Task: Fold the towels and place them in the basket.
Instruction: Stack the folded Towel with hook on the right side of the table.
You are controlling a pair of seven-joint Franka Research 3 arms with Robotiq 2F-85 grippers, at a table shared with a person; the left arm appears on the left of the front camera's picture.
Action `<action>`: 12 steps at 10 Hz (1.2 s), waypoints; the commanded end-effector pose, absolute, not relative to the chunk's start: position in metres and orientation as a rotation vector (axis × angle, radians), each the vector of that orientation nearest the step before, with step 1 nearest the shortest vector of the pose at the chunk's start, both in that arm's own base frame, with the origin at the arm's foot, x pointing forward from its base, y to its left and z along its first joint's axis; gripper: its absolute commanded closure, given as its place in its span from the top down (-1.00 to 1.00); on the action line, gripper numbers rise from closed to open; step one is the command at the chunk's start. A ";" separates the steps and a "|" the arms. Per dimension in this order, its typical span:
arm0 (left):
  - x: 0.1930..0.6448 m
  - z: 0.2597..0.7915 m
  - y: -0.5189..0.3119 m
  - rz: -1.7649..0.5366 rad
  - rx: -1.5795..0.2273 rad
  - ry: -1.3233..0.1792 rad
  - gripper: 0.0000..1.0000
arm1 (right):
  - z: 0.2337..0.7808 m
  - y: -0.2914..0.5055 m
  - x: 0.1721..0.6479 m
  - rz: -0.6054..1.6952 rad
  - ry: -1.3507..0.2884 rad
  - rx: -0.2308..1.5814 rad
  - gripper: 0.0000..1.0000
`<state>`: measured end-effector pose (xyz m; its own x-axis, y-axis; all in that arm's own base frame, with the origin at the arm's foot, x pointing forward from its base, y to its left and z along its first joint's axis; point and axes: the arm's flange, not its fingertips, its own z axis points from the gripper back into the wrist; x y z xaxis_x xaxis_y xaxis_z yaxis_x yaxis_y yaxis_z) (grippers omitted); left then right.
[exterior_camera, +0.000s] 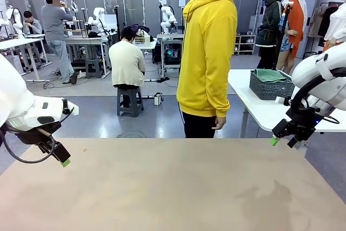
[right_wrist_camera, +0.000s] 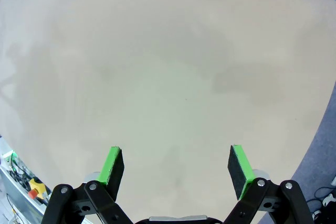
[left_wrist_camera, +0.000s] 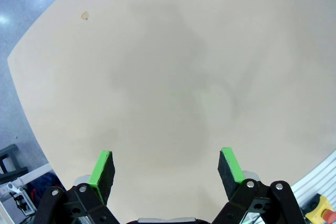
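The basket [exterior_camera: 271, 87], a dark grey latticed crate, sits on a white side desk [exterior_camera: 258, 113] beyond the right arm, to the right of the person in a yellow hoodie [exterior_camera: 207, 52]. In it lies 1 green towel [exterior_camera: 270, 75], folded and rising just above the rim; whether a 2nd towel lies under it cannot be told. Over the beige desk [exterior_camera: 173, 187], the left gripper [left_wrist_camera: 167, 167] hangs with fingers released, holding nothing. The right gripper [right_wrist_camera: 176, 165] hangs likewise, its 2 fingers spread apart and bare.
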<state>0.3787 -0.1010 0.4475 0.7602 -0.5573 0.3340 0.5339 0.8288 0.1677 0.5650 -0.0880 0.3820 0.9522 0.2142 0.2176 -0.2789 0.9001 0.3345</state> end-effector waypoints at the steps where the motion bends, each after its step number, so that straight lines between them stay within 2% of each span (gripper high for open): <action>1: 0.378 0.448 -0.102 -0.591 0.074 -0.384 1.00 | 0.381 -0.090 0.566 0.269 -0.182 0.384 1.00; 12: 0.378 0.448 -0.102 -0.591 0.074 -0.384 1.00 | 0.381 -0.090 0.566 0.269 -0.182 0.384 1.00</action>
